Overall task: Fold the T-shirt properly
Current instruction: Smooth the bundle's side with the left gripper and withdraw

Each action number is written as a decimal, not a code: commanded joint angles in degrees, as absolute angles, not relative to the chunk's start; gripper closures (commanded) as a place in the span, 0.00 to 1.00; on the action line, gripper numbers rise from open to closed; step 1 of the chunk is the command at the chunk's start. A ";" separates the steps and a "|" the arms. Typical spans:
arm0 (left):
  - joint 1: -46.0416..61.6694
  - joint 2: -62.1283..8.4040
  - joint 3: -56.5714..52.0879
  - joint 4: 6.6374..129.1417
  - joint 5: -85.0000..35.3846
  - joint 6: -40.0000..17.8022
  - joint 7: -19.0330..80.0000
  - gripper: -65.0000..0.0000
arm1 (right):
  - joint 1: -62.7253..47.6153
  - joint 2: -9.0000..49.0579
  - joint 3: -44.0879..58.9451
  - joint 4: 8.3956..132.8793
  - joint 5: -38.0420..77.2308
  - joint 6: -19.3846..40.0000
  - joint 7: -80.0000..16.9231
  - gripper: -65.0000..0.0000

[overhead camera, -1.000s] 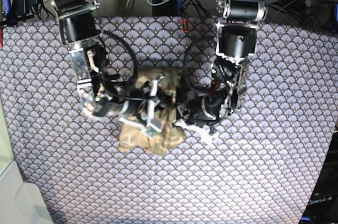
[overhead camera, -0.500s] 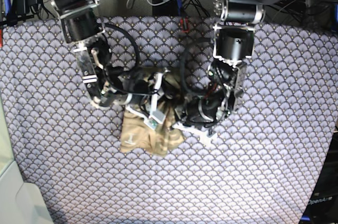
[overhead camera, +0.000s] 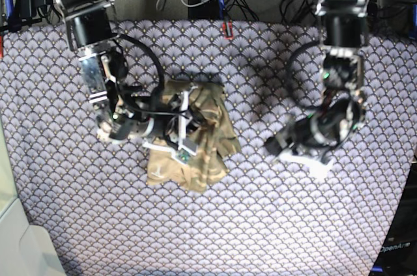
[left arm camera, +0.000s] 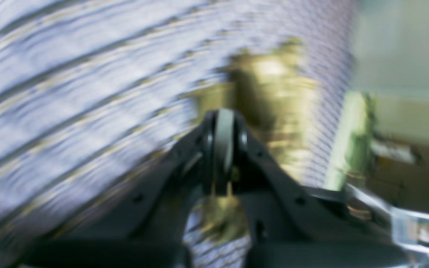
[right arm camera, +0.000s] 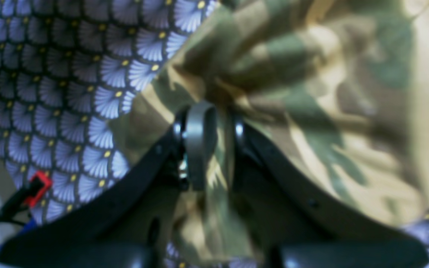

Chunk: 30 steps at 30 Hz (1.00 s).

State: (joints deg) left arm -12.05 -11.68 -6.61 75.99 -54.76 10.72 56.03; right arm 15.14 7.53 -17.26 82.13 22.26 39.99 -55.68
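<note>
Olive-and-tan T-shirt (overhead camera: 195,170): lay bunched and creased on the scallop-patterned cloth (overhead camera: 228,234), beneath the right gripper (right arm camera: 219,116).
Left gripper (overhead camera: 276,146): stood beside the T-shirt, apart from it, its fingertips together.
Right gripper: was over the T-shirt, a narrow gap between its fingers; whether they pinched fabric could not be told.

The T-shirt (overhead camera: 207,152) is soft cloth in camouflage of olive green, brown and tan streaks. It lies bunched into a compact, roughly oblong bundle on the patterned cloth (overhead camera: 260,224), its surface wrinkled, with one corner jutting out sideways.
</note>
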 commanded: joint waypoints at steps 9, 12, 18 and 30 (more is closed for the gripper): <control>-1.54 -21.23 -11.82 86.20 -60.35 12.09 56.04 0.99 | 11.12 9.89 -10.59 97.63 22.81 40.00 -63.08 0.83; 0.66 -20.97 -14.90 88.22 -60.53 12.00 56.04 0.99 | 9.27 11.03 -8.75 97.80 22.90 40.00 -62.90 0.83; -2.59 -17.80 -12.97 92.09 -60.62 12.00 56.04 0.99 | 5.32 12.26 -5.49 97.80 23.25 40.00 -62.81 0.83; -20.00 -4.62 2.51 84.18 -59.47 12.44 55.43 0.99 | 1.19 14.90 -3.12 102.37 22.81 40.00 -63.16 0.83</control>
State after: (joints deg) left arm -18.15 -4.58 2.63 83.02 -58.46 12.91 55.86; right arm 0.14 14.57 -3.27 101.49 22.26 40.01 -63.96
